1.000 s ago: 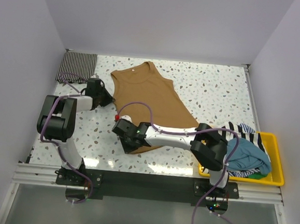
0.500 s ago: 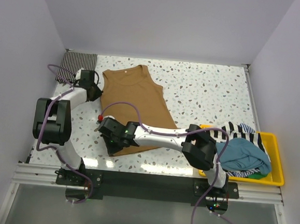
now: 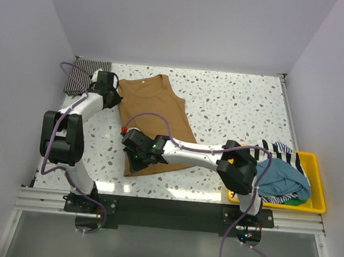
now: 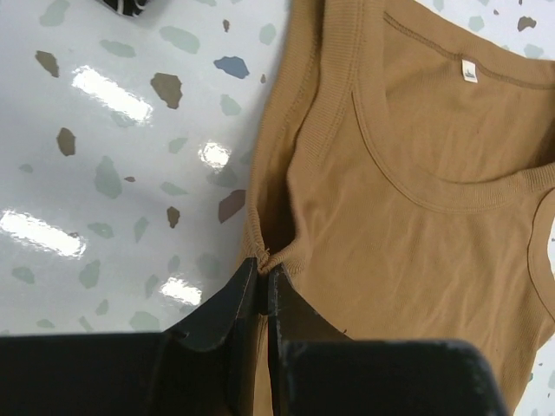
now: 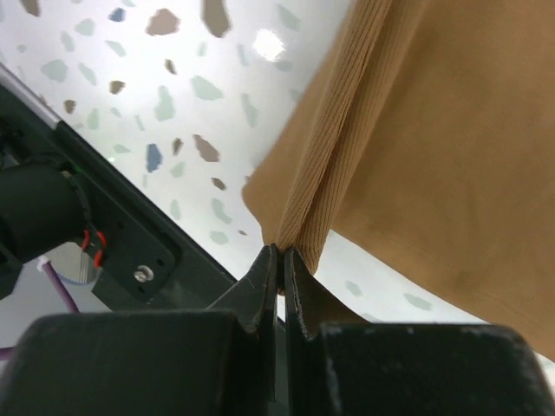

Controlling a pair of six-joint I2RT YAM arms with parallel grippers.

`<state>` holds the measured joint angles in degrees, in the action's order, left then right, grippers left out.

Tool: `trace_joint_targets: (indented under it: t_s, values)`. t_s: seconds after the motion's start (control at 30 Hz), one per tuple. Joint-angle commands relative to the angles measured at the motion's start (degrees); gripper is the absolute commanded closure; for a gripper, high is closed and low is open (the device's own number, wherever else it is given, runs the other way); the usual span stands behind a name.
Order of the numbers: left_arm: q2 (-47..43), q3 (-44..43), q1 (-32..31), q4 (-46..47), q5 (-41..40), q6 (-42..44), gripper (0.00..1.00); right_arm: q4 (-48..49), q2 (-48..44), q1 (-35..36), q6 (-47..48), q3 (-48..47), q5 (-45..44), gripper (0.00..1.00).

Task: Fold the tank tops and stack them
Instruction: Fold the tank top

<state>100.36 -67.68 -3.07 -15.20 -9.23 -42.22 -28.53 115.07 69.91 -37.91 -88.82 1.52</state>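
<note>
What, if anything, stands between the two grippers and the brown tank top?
Nothing visible does. The left gripper is shut on the brown tank top at its side edge by the armhole, and the right gripper is shut on a lower corner of it.

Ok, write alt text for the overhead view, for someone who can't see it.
A tan top on a speckled table is pinched by the left gripper at an armhole edge and by the right gripper at its near hem corner. A striped top lies folded at the far left corner; a yellow bin at right holds more tops.
</note>
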Motion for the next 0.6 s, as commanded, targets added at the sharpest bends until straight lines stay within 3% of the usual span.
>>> trace_joint_targets:
  t_s: [0.0,0.57]
  values:
    - [1.6,-3.7,-1.5,0.4,-1.8,1.3,1.00,1.4,-5.9,-1.5,-0.2,4.0,2.0,1.00]
    - [9.3,-12.2,-9.1,-2.5,-4.5,1.4,1.00,7.1,-14.5,-7.5,-2.2,20.4,1.6,1.00]
